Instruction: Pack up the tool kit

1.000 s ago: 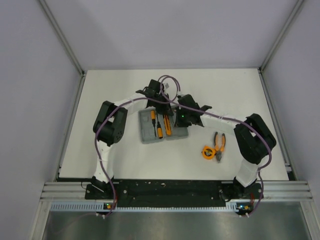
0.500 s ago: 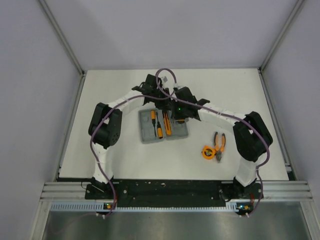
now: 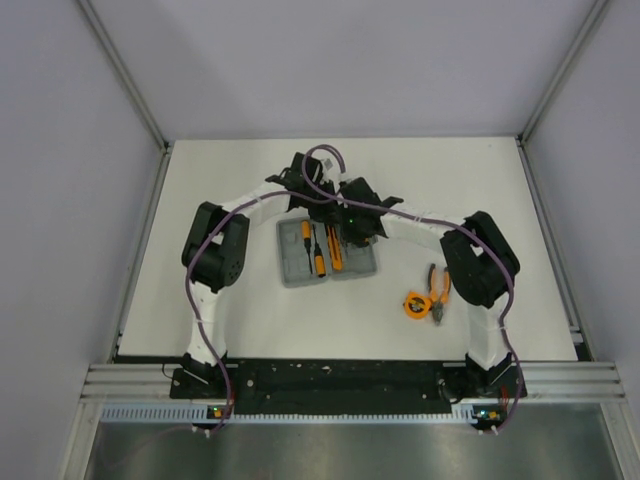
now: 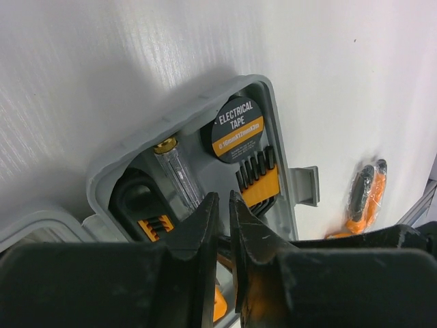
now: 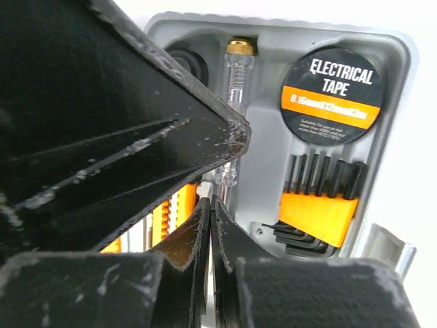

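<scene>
My right gripper [image 5: 209, 202] is pressed together over the open grey case [image 3: 291, 268], mid-counter [image 3: 230, 180]. My left gripper [image 4: 223, 199] is a slit apart; pinching anything, I cannot tell. The pliers [image 3: 439, 281] lie on the counter, right of the case.

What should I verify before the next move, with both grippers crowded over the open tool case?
1. Case open and lying flat on the table: ok.
2. Electrical tape and hex keys seated in their slots: ok.
3. Pliers packed: not ok, they lie on the table to the right of the case.
4. Tape measure packed: not ok, it lies beside the pliers.
5. Right gripper free: ok, shut with nothing seen between its tips.
6. Left gripper free: cannot tell, only a thin gap shows between its tips.
</scene>
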Motion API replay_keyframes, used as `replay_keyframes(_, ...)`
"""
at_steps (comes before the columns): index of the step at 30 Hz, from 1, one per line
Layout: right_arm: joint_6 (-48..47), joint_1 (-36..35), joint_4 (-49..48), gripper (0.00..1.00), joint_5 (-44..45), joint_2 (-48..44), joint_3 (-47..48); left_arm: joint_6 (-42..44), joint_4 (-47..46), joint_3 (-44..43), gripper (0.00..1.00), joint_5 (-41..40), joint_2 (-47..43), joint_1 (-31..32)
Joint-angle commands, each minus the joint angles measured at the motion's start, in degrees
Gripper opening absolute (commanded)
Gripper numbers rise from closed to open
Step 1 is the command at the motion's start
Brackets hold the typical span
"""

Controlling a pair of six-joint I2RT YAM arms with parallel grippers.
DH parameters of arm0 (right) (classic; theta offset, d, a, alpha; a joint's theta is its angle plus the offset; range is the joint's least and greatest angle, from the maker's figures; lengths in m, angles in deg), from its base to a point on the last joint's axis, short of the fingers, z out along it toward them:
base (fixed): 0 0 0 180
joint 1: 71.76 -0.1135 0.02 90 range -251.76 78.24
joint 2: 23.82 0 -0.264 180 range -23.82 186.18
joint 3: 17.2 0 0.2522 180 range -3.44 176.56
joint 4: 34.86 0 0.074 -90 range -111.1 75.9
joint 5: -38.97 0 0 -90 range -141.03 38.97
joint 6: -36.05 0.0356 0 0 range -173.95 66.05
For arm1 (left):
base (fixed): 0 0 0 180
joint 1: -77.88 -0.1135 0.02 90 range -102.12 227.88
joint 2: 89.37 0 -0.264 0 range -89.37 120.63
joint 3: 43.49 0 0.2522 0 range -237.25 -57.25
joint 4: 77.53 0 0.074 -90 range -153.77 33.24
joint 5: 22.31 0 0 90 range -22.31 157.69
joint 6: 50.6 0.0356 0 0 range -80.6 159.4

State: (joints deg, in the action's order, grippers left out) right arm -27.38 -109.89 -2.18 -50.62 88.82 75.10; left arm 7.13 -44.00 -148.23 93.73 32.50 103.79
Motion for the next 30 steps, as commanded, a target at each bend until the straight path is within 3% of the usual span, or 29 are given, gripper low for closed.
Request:
replay_keyframes(1, -0.73, -0.81, 0.42, 0.00, 1.00, 1.62, 2.06, 0.98, -2.19, -1.48, 0.16, 0.59, -0.13, 0.19)
replay_keyframes(16, 2.70, -0.81, 1.91, 0.00, 1.18, 3.56, -1.81, 1.33, -0.52, -1.66, 0.15, -0.82, -1.10, 0.19)
replay_keyframes(30, 0.77, -0.72, 1.83, 0.00, 3.02, -3.21, 5.66, 0.90, 1.59, 1.24, 0.15, -3.37, -6.81, -1.13)
